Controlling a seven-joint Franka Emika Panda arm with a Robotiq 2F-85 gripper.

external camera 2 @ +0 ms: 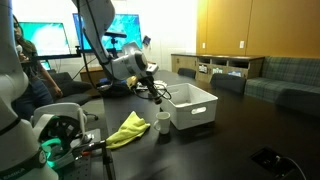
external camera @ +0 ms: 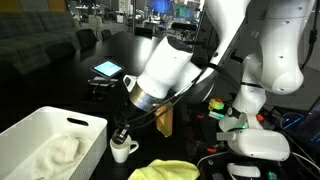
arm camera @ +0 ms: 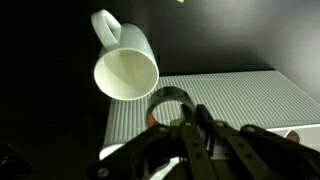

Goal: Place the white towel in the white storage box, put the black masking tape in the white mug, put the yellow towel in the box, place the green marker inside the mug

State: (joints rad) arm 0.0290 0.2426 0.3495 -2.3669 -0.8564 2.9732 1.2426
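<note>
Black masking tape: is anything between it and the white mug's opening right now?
Nothing visible. In the wrist view the gripper holds the black masking tape just off the rim of the white mug, whose open mouth looks empty. The white storage box sits alongside the mug, not over its mouth.

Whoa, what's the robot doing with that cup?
The robot arm's gripper is pinching the black masking tape and holding it close to the mouth of the white mug, which looks empty. It seems about to drop the tape in. The white towel already lies in the white storage box. The yellow towel lies on the table by the mug, not yet put away.
</note>
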